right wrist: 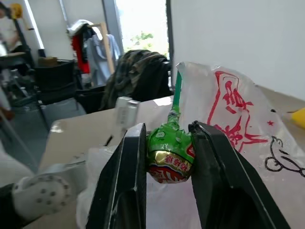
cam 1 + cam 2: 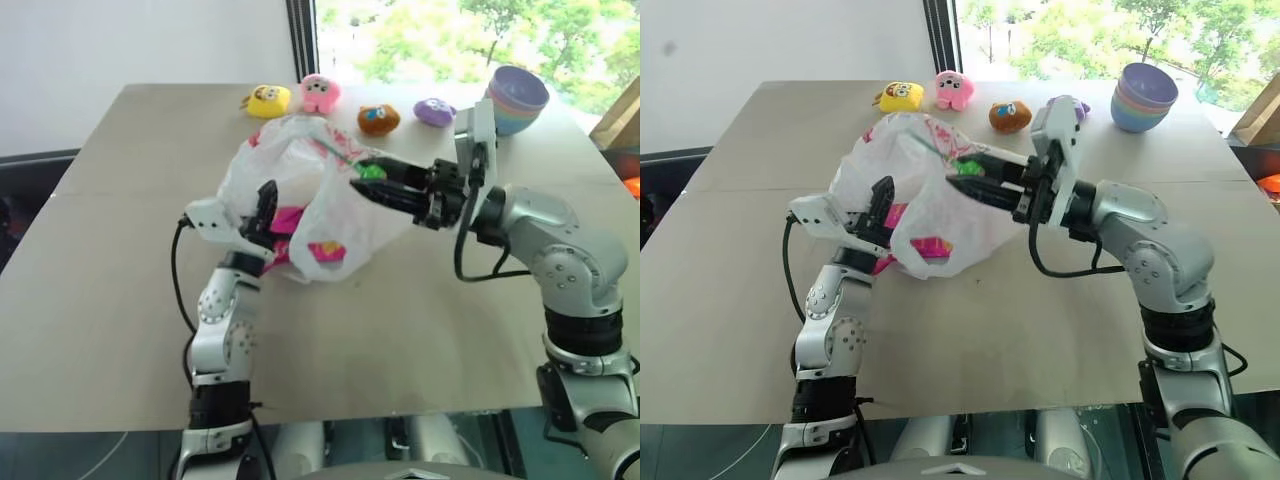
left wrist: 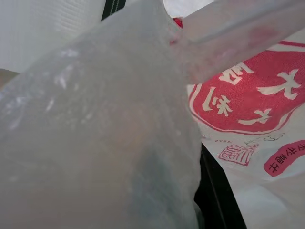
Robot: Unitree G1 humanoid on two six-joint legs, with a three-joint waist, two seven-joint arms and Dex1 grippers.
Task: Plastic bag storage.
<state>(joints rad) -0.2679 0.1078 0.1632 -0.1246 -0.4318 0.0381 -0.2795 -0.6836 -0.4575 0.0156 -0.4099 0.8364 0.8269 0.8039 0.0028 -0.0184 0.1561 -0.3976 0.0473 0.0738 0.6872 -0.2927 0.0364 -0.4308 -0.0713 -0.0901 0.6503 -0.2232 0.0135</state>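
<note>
**Two grippers at a plastic bag on a tabletop**

The large, crinkly, translucent-white plastic bag (image 2: pixel 300 200) with red and pink printed logos stands puffed up on the pale beige table (image 2: pixel 120 300), between the two arms. The left gripper (image 2: pixel 264 205), its black fingers together, is raised against the side of the bag nearest it, and the thin film drapes over and around the fingers; in the left wrist view the film lies directly across the lens, with a red logo on the fold beyond. Whether a fold of the bag is actually pinched there cannot be told.

The right gripper (image 1: pixel 167 157) reaches in level from the opposite side, its fingertips at the upper part of the bag. Its two black fingers (image 1: pixel 131 162) are clamped on a small lollipop in a green and red foil wrapper (image 1: pixel 169 152), whose green stick rises beyond the fingertips. The printed wall of the bag stands just behind and beside the lollipop.

Something glossy magenta (image 2: pixel 290 220) shows through the bag just beside the left gripper. Beyond both grippers, along the far edge of the table, lie four small plush toys, yellow (image 2: pixel 268 99), pink (image 2: pixel 320 92), brown-orange (image 2: pixel 378 119) and purple (image 2: pixel 434 111), and a stack of pastel bowls (image 2: pixel 516 98).
</note>
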